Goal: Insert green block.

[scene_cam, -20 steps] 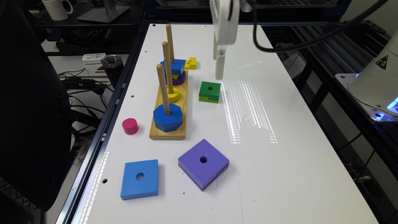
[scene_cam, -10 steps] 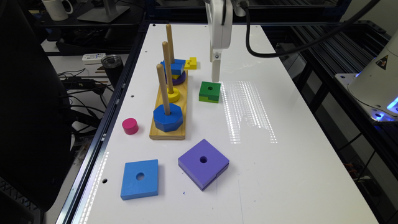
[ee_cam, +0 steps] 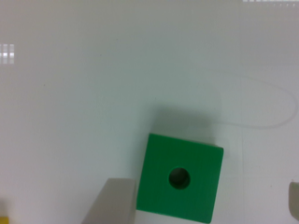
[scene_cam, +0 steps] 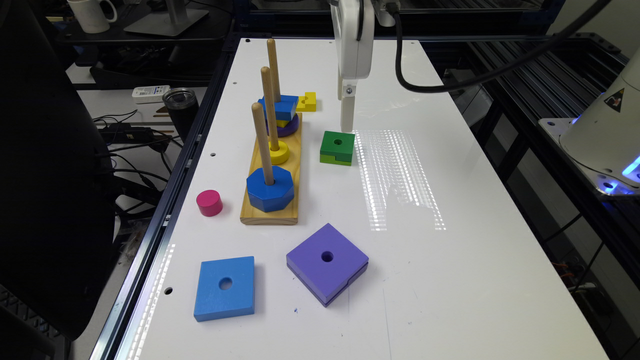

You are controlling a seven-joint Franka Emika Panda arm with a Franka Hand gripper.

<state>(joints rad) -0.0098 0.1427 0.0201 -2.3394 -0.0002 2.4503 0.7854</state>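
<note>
The green block (scene_cam: 337, 147) lies flat on the white table (scene_cam: 450, 280), its round hole facing up, just to the exterior view's right of the wooden peg board (scene_cam: 270, 212). My gripper (scene_cam: 347, 122) hangs a little above the block's far edge. In the wrist view the green block (ee_cam: 180, 182) sits on the table between my spread fingers, one grey finger (ee_cam: 112, 203) close beside it and the other at the frame's edge. The gripper (ee_cam: 203, 205) is open and holds nothing.
The board's three pegs carry a blue octagon (scene_cam: 270, 189), a yellow ring (scene_cam: 278, 151) and a blue square stack (scene_cam: 280, 107). A yellow piece (scene_cam: 306, 101), a pink cylinder (scene_cam: 209, 202), a blue square block (scene_cam: 225, 287) and a purple square block (scene_cam: 327, 262) lie around.
My gripper has barely moved, staying close above the green block. The blocks have not moved.
</note>
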